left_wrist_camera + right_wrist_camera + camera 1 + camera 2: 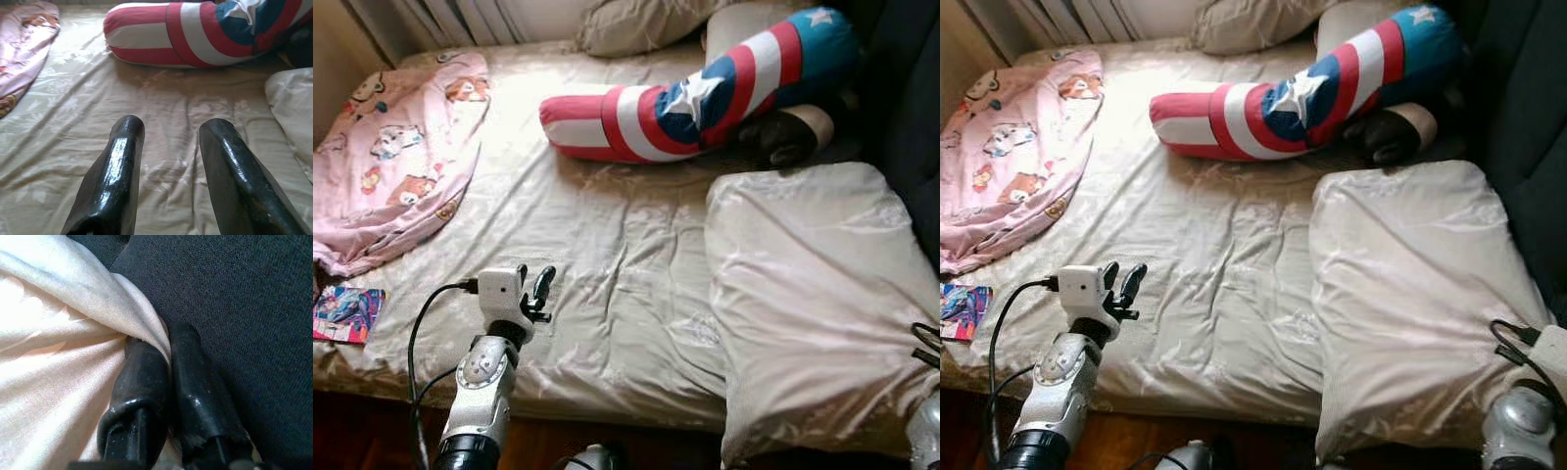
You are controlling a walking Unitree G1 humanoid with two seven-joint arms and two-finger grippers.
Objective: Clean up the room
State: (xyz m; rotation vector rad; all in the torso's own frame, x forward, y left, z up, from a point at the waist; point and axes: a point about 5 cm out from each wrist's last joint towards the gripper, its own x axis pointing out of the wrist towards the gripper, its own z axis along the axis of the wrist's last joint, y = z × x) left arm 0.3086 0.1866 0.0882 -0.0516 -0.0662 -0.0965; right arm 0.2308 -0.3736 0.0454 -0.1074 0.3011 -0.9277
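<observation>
Here right gripper [164, 357] pinches the cream pillow [803, 294] edge, left gripper [171, 147] spread open above the bed sheet [607, 245].

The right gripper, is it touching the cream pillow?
Touching. The right wrist view shows the right gripper shut on an edge fold of the cream pillow.
</observation>
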